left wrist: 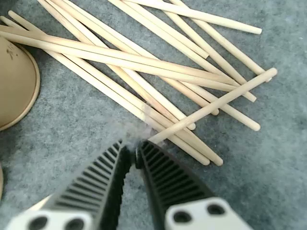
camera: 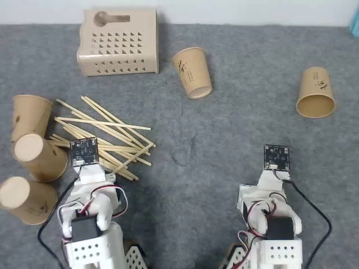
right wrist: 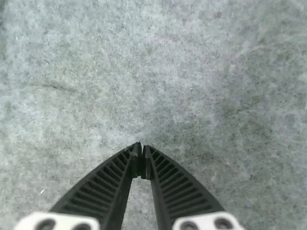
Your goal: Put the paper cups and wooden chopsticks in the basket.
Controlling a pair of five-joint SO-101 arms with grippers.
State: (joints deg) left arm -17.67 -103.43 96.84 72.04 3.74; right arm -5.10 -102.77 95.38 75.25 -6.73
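Wooden chopsticks (camera: 106,137) are lying just ahead of the left tool (camera: 84,147), with three paper cups (camera: 39,157) sitting beside it. The basket (camera: 119,42) is lying farther ahead, and two more cups (camera: 192,73) are lying well ahead of the right tool (camera: 276,154).

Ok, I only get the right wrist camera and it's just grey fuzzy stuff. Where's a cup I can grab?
Observer: The nearest brown paper cup lies on its side, ahead of the right gripper and off to its right.
Operator: Where's the basket?
Observer: The beige plastic basket is tipped onto its side at the far left of the grey carpeted table.
Operator: And the sticks?
Observer: The pale wooden chopsticks sit in a loose pile right in front of the left gripper, which is shut.
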